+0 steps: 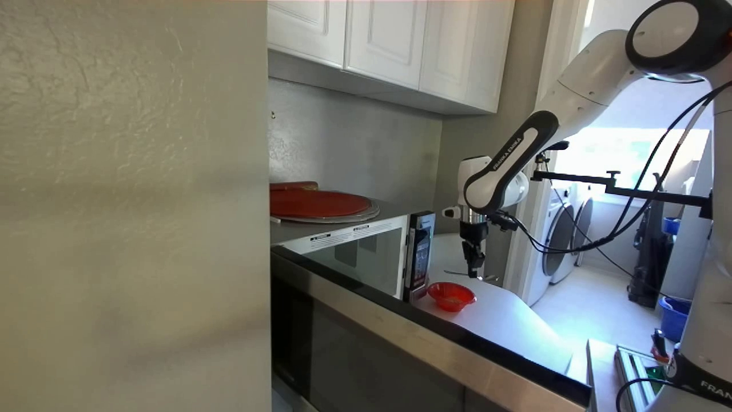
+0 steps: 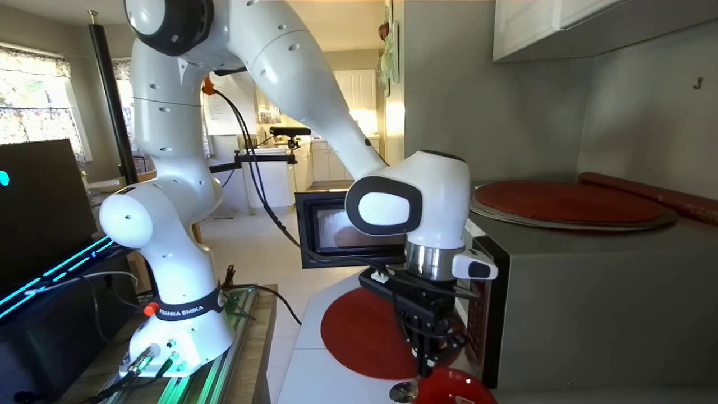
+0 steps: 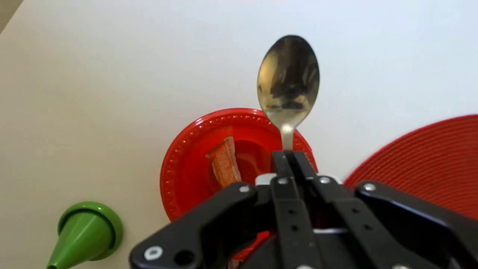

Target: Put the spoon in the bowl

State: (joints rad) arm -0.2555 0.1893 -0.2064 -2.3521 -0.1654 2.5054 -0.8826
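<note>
over the red bowl [image 3: 190, 175], our gripper [image 3: 288, 153] clamps the spoon [image 3: 288, 84] by its handle; if we release here, its head, jutting past the rim, could tip it onto the surface [image 3: 112, 82]

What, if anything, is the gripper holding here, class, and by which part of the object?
The gripper holds the spoon by its handle, close to the spoon's head.

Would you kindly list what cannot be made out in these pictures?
Silver metal spoon: wrist view, handle mostly hidden by the black tool.
Small round red bowl: in an exterior view, cut off by bottom edge.
Orange rectangular packet: wrist view, print too small, blurred.
Large round red mat: wrist view, cut by right edge.
</note>
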